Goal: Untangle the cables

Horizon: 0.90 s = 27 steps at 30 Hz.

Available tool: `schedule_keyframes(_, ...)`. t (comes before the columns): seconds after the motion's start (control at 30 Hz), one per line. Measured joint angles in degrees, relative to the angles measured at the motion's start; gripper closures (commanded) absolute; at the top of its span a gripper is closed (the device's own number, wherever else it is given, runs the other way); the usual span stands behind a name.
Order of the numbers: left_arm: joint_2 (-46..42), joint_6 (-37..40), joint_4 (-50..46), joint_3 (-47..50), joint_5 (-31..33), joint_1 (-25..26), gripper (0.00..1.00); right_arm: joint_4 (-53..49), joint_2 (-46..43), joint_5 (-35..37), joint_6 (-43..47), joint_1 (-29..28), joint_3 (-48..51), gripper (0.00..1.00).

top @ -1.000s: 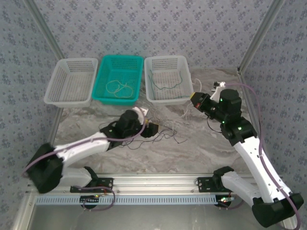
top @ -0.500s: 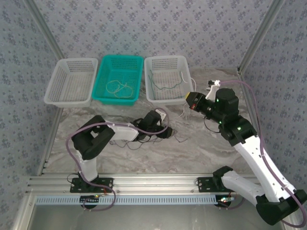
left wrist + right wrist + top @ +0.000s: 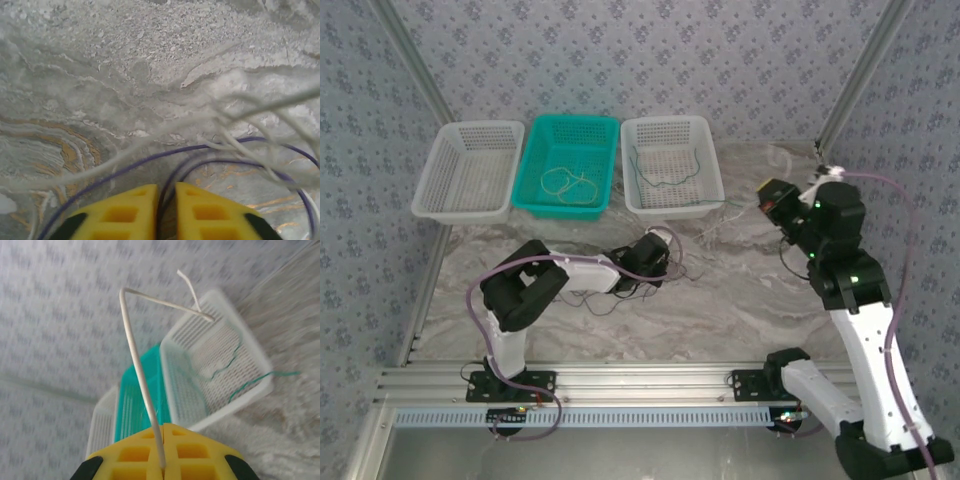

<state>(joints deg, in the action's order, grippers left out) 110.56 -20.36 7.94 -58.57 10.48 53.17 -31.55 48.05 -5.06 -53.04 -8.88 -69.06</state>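
Left gripper is clenching on the dark purple cable, down on the table just in front of the right white basket, slightly to its left. The purple is running into the jaw gap as a loop, so I'm judging I'm gripping a doubled strand, not an end.

Right gripper is clamping the pale cable, raised well to the right of that basket. The strand is rising from the pads, kinking, then heading toward the basket's far-right corner.

The tangle is lying in front of the basket, under and around the left gripper. Blurred pale strands are crossing over the purple there.

What I'm worrying about:
- Pulling the arms apart while pale and purple are crossing is likely cinching the knot, not opening it.
- The pale strand is passing close to the basket's corner. It could be catching the rim and dragging or tipping the basket.
- The green cable is sitting in that basket with a tail trailing out past its near-right corner. A sweeping strand could be hooking it out.
- Hair-thin wire in flat pads could be slipping out on any sharp tug. I can't tell how deep either grip is.
- Lifting the loop could be bringing the whole bundle up with it.

I'm favouring a slow, small pull while watching the crossing.
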Motion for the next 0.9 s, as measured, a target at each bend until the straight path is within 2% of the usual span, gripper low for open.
schedule_keyframes(0.17, -0.5, -0.8, 2.9, 2.1, 1.1, 0.1, 1.0, -4.1, -3.6, -2.0, -4.2, 14.7, -1.2, 1.0)
schedule_keyframes(0.3, -1.7, -2.7, 6.7, 5.3, -1.1, -1.6, 1.0, -6.6, -4.0, -4.5, -7.2, 23.1, -3.9, 1.0)
schedule_keyframes(0.5, -5.4, -4.2, 7.5, 10.1, -4.4, -6.9, 1.0, -6.8, 3.2, -9.5, -13.3, 34.1, -14.6, 1.0)
schedule_keyframes(0.6, -6.6, -4.8, 7.8, 11.6, -5.9, -9.0, 1.0, -5.4, 7.9, -10.6, -16.5, 35.8, -21.2, 1.0)
schedule_keyframes(0.7, -7.1, -5.0, 7.8, 12.2, -7.3, -10.1, 1.0, -2.4, 12.5, -10.8, -18.8, 34.9, -27.1, 1.0)
schedule_keyframes(0.87, -7.4, -5.2, 7.4, 12.2, -9.1, -11.1, 0.99, 0.1, 20.1, -9.8, -19.4, 26.7, -39.1, 1.0)
schedule_keyframes(0.9, -7.6, -5.2, 7.2, 12.2, -9.6, -11.3, 0.91, 0.3, 22.3, -9.2, -19.0, 24.5, -42.8, 1.0)
